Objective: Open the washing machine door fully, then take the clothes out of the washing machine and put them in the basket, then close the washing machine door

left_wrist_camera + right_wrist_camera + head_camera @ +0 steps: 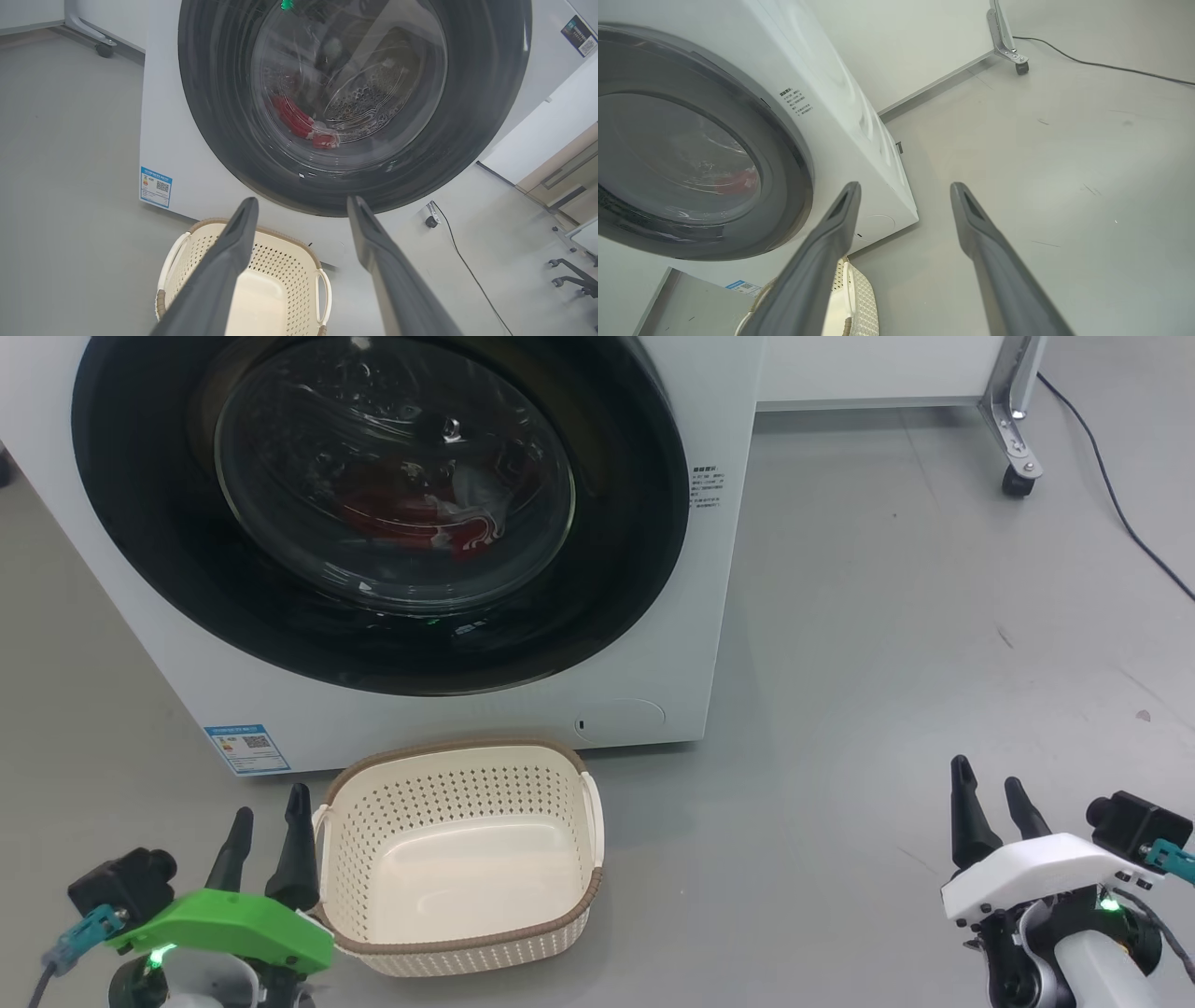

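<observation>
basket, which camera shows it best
The head view: the whole basket shows, empty, on the floor before the washing machine. The left wrist view cuts off its near end; the right wrist view catches one edge.

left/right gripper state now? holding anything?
Left gripper: open, holding nothing, beside the basket.
Right gripper: open, holding nothing.

washing machine door (392,504) top cropped, label (247,749) unreadable

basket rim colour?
Brown, a woven-look band around the cream basket; the head view shows it best.
</observation>
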`<state>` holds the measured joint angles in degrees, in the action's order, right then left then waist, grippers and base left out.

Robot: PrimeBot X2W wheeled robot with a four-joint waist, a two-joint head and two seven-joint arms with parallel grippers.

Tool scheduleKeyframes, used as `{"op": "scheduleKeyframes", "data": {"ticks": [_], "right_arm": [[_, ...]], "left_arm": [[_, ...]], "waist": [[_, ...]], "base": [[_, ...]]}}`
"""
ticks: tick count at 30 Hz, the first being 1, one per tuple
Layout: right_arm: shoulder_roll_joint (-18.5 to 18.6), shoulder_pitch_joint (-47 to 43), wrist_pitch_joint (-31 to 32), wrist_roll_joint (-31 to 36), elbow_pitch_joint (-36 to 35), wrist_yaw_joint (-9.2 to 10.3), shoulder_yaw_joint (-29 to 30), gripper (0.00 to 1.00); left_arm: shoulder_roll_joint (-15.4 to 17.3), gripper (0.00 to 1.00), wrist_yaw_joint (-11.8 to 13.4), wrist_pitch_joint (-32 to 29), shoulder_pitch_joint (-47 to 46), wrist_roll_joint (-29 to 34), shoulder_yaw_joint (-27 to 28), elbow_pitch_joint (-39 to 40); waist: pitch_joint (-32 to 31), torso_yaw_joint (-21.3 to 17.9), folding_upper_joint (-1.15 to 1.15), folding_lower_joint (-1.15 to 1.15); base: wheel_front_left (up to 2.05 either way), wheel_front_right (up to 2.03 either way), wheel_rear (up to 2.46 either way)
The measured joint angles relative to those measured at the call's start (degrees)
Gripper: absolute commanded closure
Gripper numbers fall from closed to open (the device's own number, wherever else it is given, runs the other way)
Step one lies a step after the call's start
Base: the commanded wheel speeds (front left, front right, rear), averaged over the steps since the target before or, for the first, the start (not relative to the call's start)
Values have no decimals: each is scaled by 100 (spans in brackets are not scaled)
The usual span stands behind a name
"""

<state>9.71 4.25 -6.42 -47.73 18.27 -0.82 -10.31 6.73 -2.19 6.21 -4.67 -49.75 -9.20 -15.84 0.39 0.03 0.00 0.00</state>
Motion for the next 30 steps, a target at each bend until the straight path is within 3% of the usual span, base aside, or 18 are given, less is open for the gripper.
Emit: {"op": "scheduleKeyframes", "data": {"ticks": [30], "right_arm": [[37, 4, -558, 2401, 5, 352, -738, 0]], "left_arm": [[-31, 0, 300, 603, -4, 2327, -470, -298]], "waist": [[-49, -27, 0, 0]], "base": [[0, 0, 0]]}}
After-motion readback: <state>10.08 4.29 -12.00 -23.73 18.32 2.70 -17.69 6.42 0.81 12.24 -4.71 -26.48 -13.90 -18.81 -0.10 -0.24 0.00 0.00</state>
